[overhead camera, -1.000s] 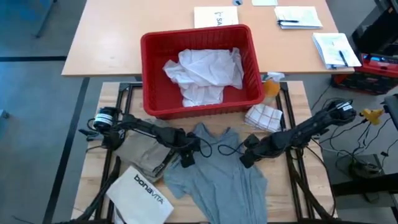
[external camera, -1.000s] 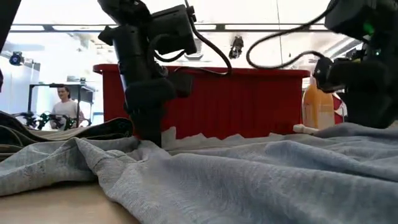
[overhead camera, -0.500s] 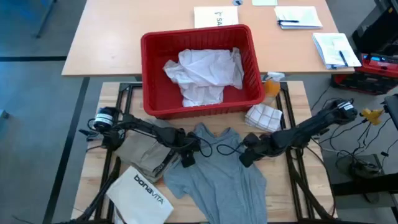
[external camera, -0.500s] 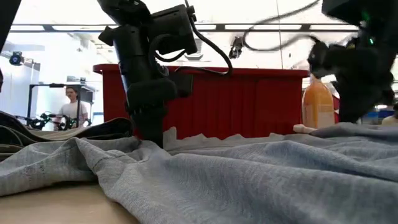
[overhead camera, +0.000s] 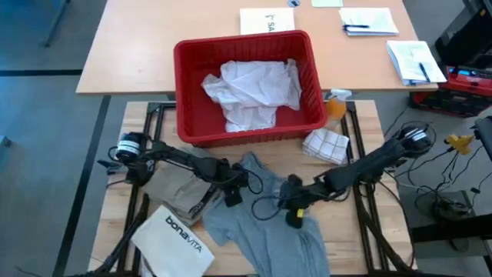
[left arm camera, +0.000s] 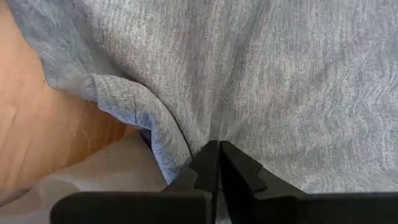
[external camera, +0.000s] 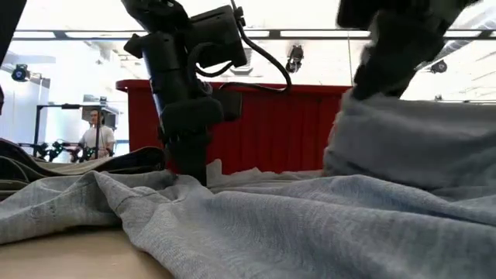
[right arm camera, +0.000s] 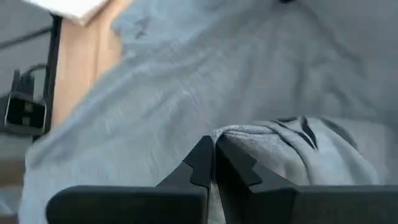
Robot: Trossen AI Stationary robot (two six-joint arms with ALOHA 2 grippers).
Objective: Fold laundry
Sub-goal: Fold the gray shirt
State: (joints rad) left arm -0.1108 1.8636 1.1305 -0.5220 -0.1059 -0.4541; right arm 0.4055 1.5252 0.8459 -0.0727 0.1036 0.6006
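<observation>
- Red bin (overhead camera: 315,81): holds the crumpled white shirt (overhead camera: 252,91).
- Grey T-shirt (overhead camera: 261,223): spread on the table in front of the bin.
- My left gripper (overhead camera: 231,195): fingers pinching the T-shirt's left edge, beside the khaki piece (overhead camera: 173,188).
- My right gripper (overhead camera: 294,213): fingers pinching a raised fold over the T-shirt's middle.

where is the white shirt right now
In the high view, the white shirt lies crumpled inside the red basket at the table's far side, beyond the grey T-shirt.
</observation>
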